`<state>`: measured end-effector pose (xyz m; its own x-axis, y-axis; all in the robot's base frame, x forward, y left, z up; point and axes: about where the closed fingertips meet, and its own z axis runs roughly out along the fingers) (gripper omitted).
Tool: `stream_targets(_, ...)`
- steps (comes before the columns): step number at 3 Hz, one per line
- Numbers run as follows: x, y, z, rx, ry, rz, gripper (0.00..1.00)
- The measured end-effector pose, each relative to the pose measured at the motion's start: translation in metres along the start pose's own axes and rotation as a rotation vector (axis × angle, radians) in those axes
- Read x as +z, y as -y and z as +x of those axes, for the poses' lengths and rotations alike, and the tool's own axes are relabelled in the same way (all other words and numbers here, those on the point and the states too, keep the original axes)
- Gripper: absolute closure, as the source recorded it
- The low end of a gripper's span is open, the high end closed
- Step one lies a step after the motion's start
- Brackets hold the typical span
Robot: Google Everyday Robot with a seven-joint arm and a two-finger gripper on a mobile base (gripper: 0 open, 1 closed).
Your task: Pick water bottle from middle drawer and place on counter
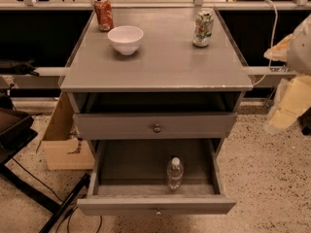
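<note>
The water bottle [175,173], clear with a white cap, stands upright on the floor of the open middle drawer [131,166], right of centre and close to the front panel. The counter [160,57] is the grey top of the cabinet above it. My gripper [290,89] shows as a pale, blurred shape at the right edge of the camera view, beside the cabinet at about the height of the counter's front edge and well apart from the bottle. Nothing shows in its grasp.
On the counter stand a red soda can [103,13] at the back left, a white bowl [125,39] next to it and a white-green can [203,28] at the back right. The drawer with the round knob [156,128] is shut. A cardboard box [63,140] sits on the floor at the left.
</note>
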<state>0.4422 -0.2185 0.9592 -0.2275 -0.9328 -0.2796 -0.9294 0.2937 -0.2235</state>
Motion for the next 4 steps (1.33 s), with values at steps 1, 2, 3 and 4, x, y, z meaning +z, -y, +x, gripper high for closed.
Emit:
stream_targets(1, 0.057, -0.01, 0.021, 0.063, 0.168, -0.053, 0.0)
stream_targets(2, 0.149, -0.034, 0.041, 0.145, 0.429, -0.1, 0.0)
stream_targets(3, 0.199, -0.037, 0.044, 0.171, 0.605, -0.082, 0.0)
stream_targets(4, 0.248, -0.048, 0.04, 0.191, 0.746, -0.088, 0.0)
